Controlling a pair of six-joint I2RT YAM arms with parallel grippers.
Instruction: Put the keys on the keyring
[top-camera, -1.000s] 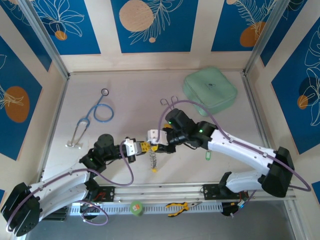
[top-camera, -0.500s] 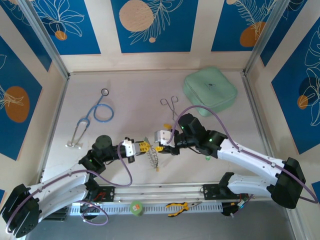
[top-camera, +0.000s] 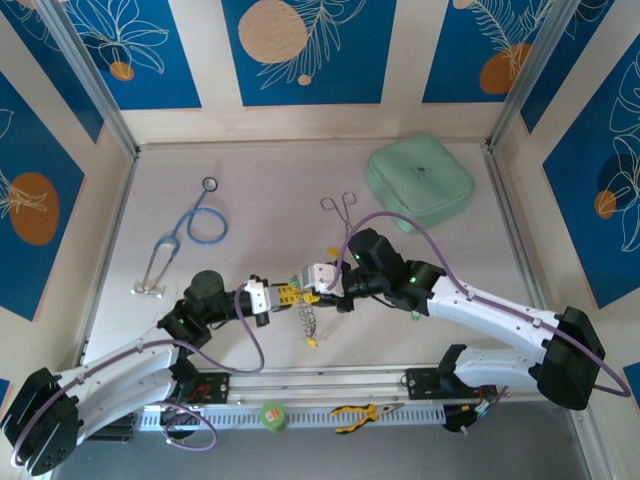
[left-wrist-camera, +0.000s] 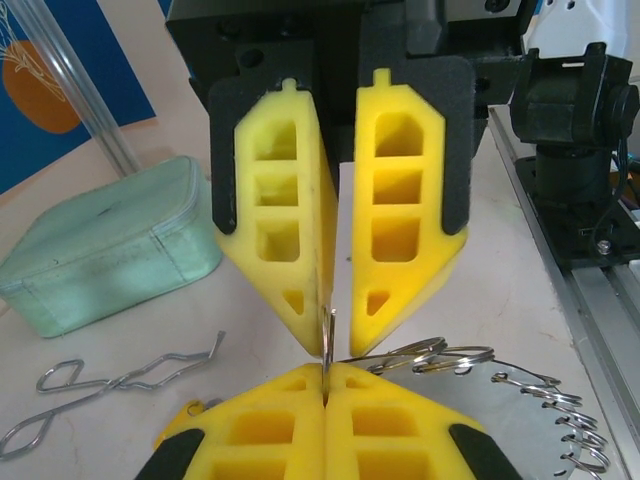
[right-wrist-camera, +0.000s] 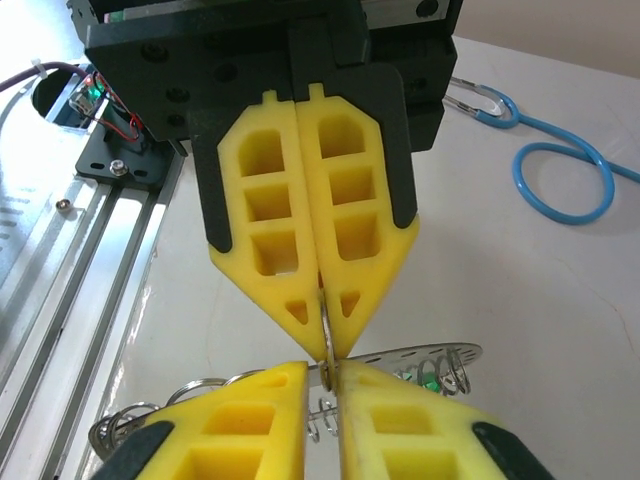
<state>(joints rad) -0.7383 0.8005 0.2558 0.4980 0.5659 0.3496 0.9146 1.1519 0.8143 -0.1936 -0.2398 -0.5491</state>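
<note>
The left tool and right tool are met tip to tip over the worktop, near its front edge and midway between the arms. The left is closed, the right is still slightly open and closing, and a thin upright metal edge is pinched between the left pads. It is judged to be the rim of the keyring, though a key blade cannot be ruled out.

The keyring is carried at that pinch. From above it is seen as a narrow band, its long axis running from the tools toward the arm bases, with what looks like a yellow key at the near end. In the wrist views its fringed face is spread sideways from the pinch.

The step in hand is judged to be a shared hold for threading. It is done well if one grip is held firm while the other is closed, so that nothing is dropped or twisted. The pinched edge should be lined up with both tools, and any pull made slowly along the rim.
</note>
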